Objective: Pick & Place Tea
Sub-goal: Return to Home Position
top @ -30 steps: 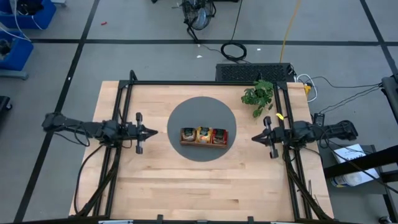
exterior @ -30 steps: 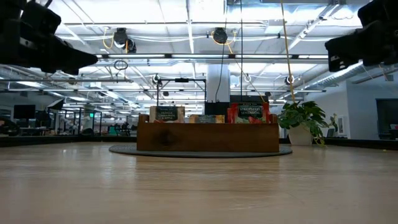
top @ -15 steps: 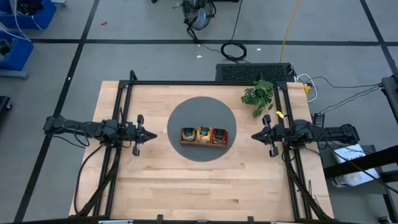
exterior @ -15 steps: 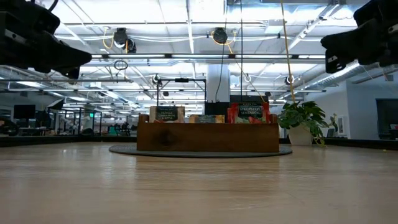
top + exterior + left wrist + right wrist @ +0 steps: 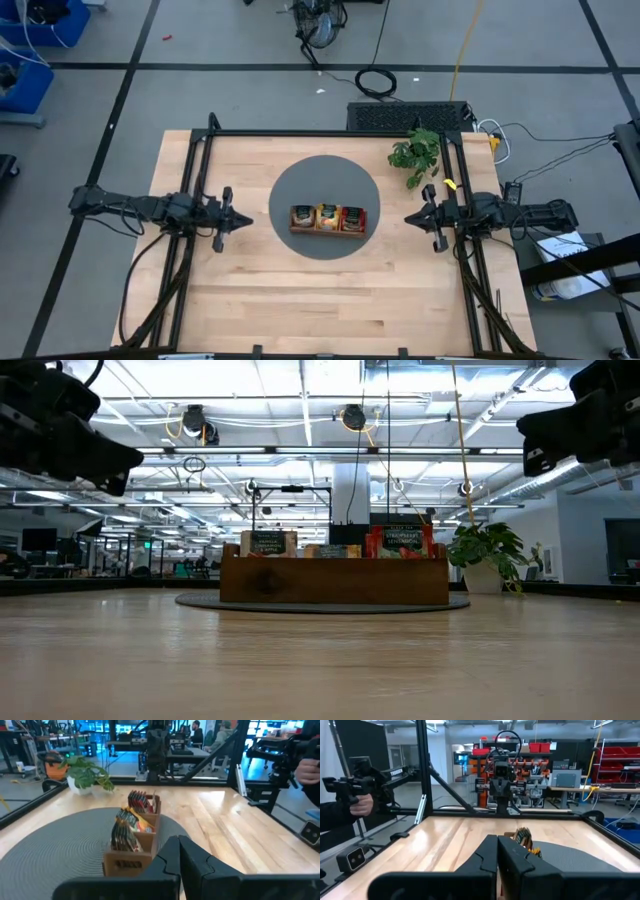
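Both arms held level, tea in the tray.
The tea (image 5: pixel 328 214) sits in the wooden tray (image 5: pixel 328 231) at mid-frame on the grey mat (image 5: pixel 300 185). The left gripper (image 5: pixel 246 220) at centre-left and the right gripper (image 5: pixel 409 219) at centre-right each have fingers pressed together, holding nothing.

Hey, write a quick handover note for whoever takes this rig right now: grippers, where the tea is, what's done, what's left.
Left gripper: shut, empty, at the left side of the table, pointing at the tray and apart from it.
Right gripper: shut, empty, at the right side, also apart from the tray.
Tea: packets stand in all three compartments of the wooden tray in the middle of the round grey mat, red ones in the right compartment.
Done: no packet shows loose on the table, so sorting looks finished.
Left: probably only the return to home.
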`<state>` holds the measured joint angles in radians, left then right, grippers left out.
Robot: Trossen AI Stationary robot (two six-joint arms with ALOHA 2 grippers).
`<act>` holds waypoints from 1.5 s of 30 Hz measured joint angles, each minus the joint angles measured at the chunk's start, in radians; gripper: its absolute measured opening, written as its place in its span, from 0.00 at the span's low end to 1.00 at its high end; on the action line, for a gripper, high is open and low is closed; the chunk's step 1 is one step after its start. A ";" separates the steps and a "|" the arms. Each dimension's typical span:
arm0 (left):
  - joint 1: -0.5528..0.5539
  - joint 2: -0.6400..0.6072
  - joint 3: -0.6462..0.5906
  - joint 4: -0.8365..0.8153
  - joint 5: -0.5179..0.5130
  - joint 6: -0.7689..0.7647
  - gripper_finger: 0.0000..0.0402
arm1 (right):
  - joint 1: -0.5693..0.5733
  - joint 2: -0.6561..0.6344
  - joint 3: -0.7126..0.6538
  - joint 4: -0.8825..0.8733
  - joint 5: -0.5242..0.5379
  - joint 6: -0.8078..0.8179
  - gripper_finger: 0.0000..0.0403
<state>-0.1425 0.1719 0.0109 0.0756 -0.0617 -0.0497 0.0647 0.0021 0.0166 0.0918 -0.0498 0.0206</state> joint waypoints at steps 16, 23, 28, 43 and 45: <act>0.000 0.000 0.002 -0.045 -0.023 0.000 0.02 | 0.000 0.001 -0.002 -0.013 0.003 -0.028 0.00; 0.000 0.004 0.003 -0.056 -0.027 0.003 0.02 | 0.000 0.001 -0.002 -0.016 0.002 -0.029 0.00; 0.000 0.042 0.003 -0.058 -0.027 0.014 0.03 | 0.000 0.001 -0.002 -0.031 0.002 -0.028 0.00; 0.000 0.117 0.002 -0.047 -0.043 -0.017 0.14 | 0.000 0.001 -0.002 -0.031 0.000 -0.032 0.00; 0.000 0.117 0.001 -0.036 -0.044 -0.017 0.14 | 0.000 0.001 -0.002 -0.030 0.000 -0.032 0.00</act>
<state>-0.1425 0.2890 0.0116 0.0394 -0.1055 -0.0669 0.0650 0.0032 0.0151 0.0616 -0.0496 -0.0115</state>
